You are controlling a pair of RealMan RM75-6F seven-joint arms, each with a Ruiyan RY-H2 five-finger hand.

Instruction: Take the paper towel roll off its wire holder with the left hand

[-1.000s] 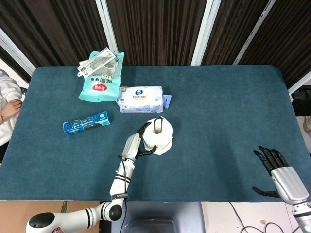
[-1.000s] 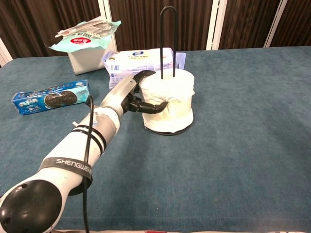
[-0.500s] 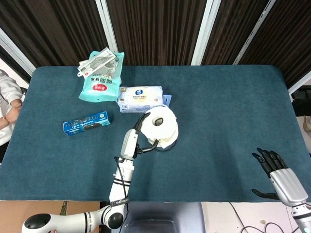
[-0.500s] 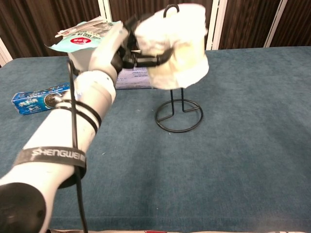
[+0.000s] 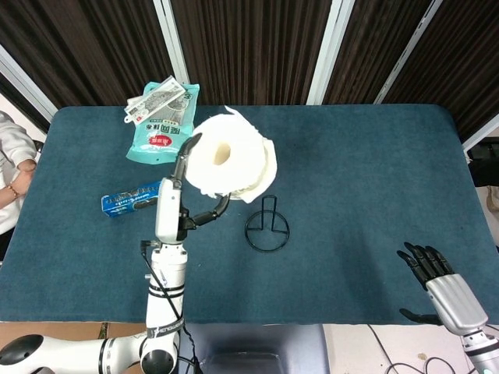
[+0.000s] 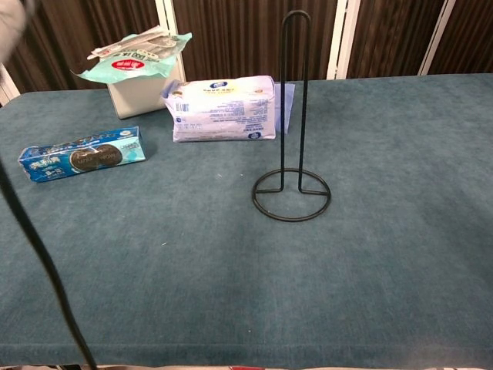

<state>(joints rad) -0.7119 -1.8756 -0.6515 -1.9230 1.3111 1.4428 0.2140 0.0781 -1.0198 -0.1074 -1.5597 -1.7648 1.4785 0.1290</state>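
In the head view the white paper towel roll [image 5: 228, 162] is raised high, clear of its holder, and my left hand [image 5: 181, 199] grips it from the left side with fingers curled under it. The black wire holder [image 5: 267, 226] stands bare on the blue table, its upright loop [image 6: 294, 100] and ring base plain in the chest view. The roll and left hand are out of the chest view; only a black cable [image 6: 42, 258] and a blurred bit of the arm show at its left edge. My right hand [image 5: 438, 282] hovers open at the lower right, away from everything.
A white tissue pack [image 6: 223, 108] lies behind the holder, fully hidden by the roll in the head view. A blue cookie box [image 6: 81, 153] lies at the left. A teal snack bag [image 5: 161, 121] stands at the back left. A person's arm [image 5: 14, 167] shows at the left edge.
My left hand has lifted the roll up off the wire upright and carried it up and left, out of the chest view. The holder now stands bare. The right hand barely shifted.
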